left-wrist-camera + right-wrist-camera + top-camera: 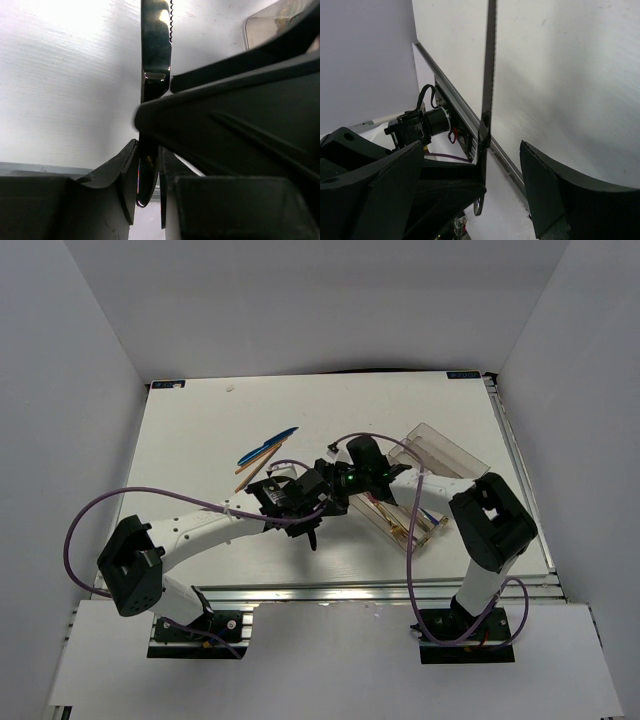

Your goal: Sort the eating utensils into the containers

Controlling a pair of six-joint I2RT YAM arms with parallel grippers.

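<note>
walls (300, 300): 3 plain white panels | table (200, 430): white top | near edge: aluminium rail (330, 592) | light: bright, even

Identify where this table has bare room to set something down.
Free: the table left of the blue pieces, and the strip beyond the tray. Crowded: the centre, where the left end effector and right end effector meet at a knife.

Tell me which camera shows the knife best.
The left wrist view: the knife is seen close up, its toothed blade clear and its handle pinched in the left hand. The right wrist view shows it only edge-on, a thin strip inside the open right hand. The top view barely shows it.
</note>
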